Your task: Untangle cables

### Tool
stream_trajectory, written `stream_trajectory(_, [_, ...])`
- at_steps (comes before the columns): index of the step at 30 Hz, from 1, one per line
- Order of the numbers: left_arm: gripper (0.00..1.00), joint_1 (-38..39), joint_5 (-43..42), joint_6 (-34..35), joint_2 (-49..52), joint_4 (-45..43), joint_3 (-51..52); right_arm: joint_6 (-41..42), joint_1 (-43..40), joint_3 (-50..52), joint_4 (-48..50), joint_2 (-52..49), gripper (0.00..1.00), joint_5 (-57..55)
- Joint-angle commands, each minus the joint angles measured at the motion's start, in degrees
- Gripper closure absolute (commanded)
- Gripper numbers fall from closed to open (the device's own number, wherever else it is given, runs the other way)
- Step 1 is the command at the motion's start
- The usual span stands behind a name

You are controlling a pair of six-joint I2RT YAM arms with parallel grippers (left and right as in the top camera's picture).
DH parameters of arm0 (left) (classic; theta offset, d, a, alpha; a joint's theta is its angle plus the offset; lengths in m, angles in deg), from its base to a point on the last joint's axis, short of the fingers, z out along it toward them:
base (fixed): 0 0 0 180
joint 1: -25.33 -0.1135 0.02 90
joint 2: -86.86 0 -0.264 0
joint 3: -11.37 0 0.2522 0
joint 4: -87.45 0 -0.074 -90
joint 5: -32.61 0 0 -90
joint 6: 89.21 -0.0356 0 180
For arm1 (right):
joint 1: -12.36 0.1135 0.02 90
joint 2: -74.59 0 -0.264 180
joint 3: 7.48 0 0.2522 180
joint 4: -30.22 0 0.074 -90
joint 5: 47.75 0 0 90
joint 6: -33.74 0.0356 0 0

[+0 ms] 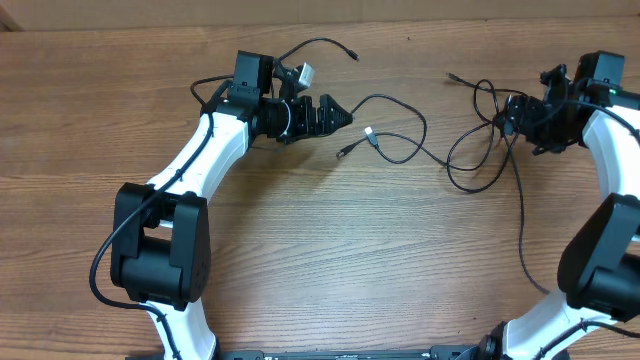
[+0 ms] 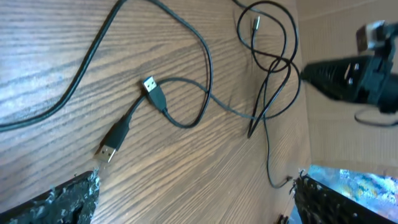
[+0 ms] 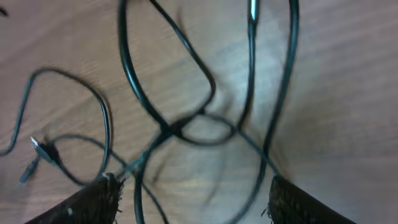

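Work surface: a brown wood-grain table top (image 1: 330, 270) fills nearly the whole overhead view. Its grain runs side to side in alternating lighter and darker streaks. Along the far edge lies a pale tan strip (image 1: 430, 8), plain and matte like cardboard. In the left wrist view the table top (image 2: 50, 43) shows bold dark grain lines. Past its edge is a flat tan surface (image 2: 336, 28), and low at the right a blurred blue-and-white patch (image 2: 367, 186), too smeared to identify. In the right wrist view the table top (image 3: 354, 87) appears soft and out of focus, with a pale sheen near centre.
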Motion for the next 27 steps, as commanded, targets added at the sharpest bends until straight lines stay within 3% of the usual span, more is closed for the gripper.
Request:
stream_trajectory(1, [0.00,0.5,-0.9,-2.9,0.0,0.8,-0.9,-3.7,1.6,-0.3,3.9,-2.4,0.25,3.5])
stream_trajectory(6, [0.00,0.5,-0.9,-2.8,0.0,1.5,-0.9,-3.7,4.3,-0.3,9.3,-6.3,0.27,3.3])
stream_trajectory(7, [0.00,0.5,-0.9,-2.8,0.0,1.6,-0.9,-3.8,4.8,-0.3,10.0,-7.1,0.34,3.3])
stream_trajectory(9, [0.00,0.5,-0.9,-2.9,0.0,1.7,-0.9,-5.7,5.5,-0.3,10.5,-8.0,0.79,3.1])
stream_trajectory(10, [0.00,0.5,-0.9,-2.8,0.0,1.7,-0.9,-6.8,5.9,-0.3,10.6,-8.1,0.92,2.8])
stream_trajectory(11, [0.01,0.5,-0.9,-2.9,0.0,1.8,-0.9,-7.5,6.3,-0.3,10.7,-8.0,0.96,1.8])
stream_trajectory(18, [0.00,0.5,1.6,-2.8,0.0,3.3,-0.9,-8.1,7.5,-9.3,4.1,-2.4,0.96,-8.2])
stream_trajectory(27, [0.00,0.6,1.0,-3.0,0.0,5.9,-0.9,-7.4,7.5,-28.2,-4.4,9.1,0.97,-9.0])
